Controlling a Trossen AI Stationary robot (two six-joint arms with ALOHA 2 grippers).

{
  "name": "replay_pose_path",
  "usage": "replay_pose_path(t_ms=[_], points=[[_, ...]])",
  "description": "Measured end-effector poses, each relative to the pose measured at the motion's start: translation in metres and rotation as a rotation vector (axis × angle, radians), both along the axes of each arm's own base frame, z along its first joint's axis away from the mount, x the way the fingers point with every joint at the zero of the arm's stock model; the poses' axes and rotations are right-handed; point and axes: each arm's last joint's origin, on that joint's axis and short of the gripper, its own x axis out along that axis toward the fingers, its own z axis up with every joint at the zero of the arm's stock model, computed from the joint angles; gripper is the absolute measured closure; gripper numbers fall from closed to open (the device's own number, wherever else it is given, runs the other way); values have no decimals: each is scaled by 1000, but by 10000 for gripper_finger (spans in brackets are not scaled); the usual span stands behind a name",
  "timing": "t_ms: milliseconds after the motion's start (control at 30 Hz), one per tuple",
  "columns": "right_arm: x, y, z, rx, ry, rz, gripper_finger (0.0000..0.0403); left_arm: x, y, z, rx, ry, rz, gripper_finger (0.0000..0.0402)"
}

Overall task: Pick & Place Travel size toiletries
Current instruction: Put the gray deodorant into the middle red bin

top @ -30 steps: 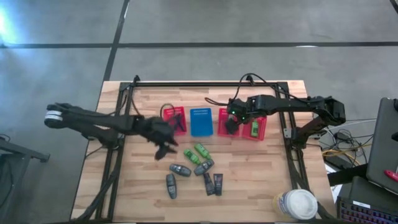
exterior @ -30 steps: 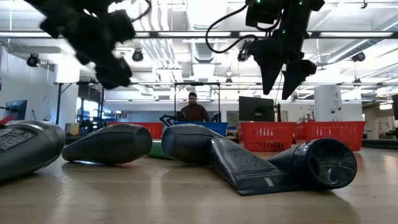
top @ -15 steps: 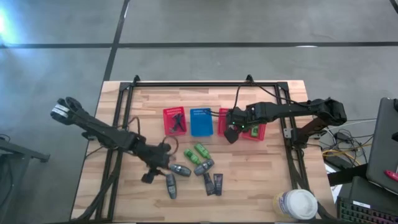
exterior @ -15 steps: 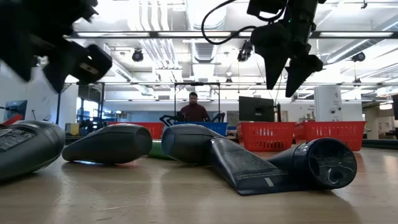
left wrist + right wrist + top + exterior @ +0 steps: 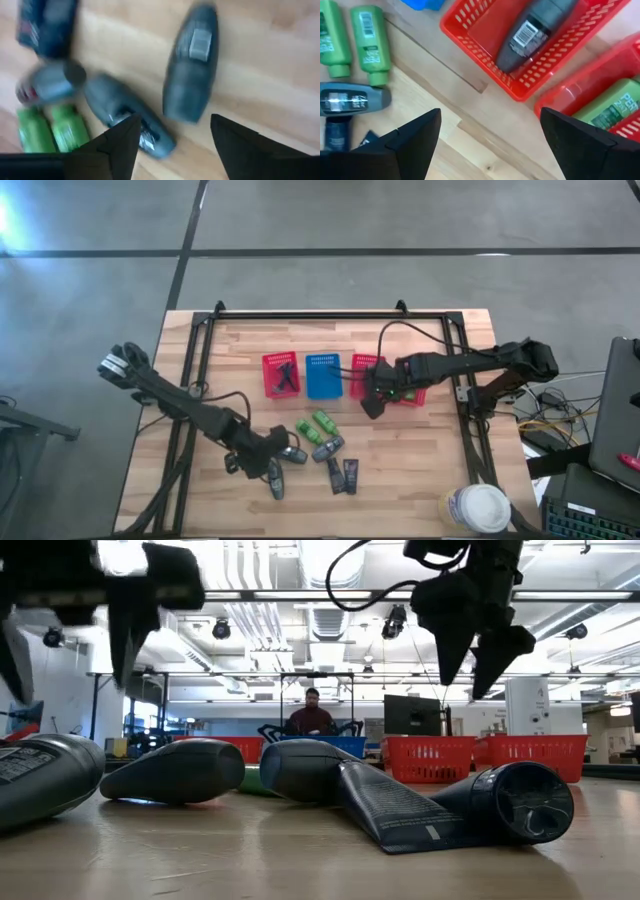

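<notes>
Several toiletries lie loose on the table: two green tubes [image 5: 314,427], grey tubes [image 5: 290,452] and thin dark pieces [image 5: 343,474]. My left gripper [image 5: 262,460] hovers open over the grey tubes; in its wrist view its fingers stand around [image 5: 172,135], above one grey tube [image 5: 192,65] and another [image 5: 125,115]. My right gripper [image 5: 370,402] hangs open just in front of the red baskets, touching nothing [image 5: 490,135]. One red basket holds a grey tube [image 5: 535,30], and the one beside it holds a green tube [image 5: 615,110]. Dark pieces lie in the left red basket [image 5: 281,375].
A blue basket [image 5: 323,376] stands between the red ones along the table's far part. A white lidded cup [image 5: 478,508] sits at the near right corner. Bare wood lies left of the loose tubes. A person [image 5: 312,712] shows in the room beyond the table.
My left gripper has swung away from the left red basket toward the near edge and come down over the grey tubes. My right gripper has drifted from above the red baskets toward the near edge, staying open.
</notes>
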Motion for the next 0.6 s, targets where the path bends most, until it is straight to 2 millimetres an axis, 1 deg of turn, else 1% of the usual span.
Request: replay_pose_path(t_ms=[100, 267, 433, 600], points=[[-3, 3, -6, 3, 21, -2, 58, 7, -3, 5, -60, -17, 2, 150], [-8, 5, -16, 22, 59, -2, 53, 14, -11, -6, -108, 30, -45, 151], [-9, 6, -17, 29, 63, 1, 59, 19, -13, -18, -58, 34, -109, 151], [-7, 6, -14, 28, 50, 8, 73, 22, -14, -29, -37, 66, -123, 151]])
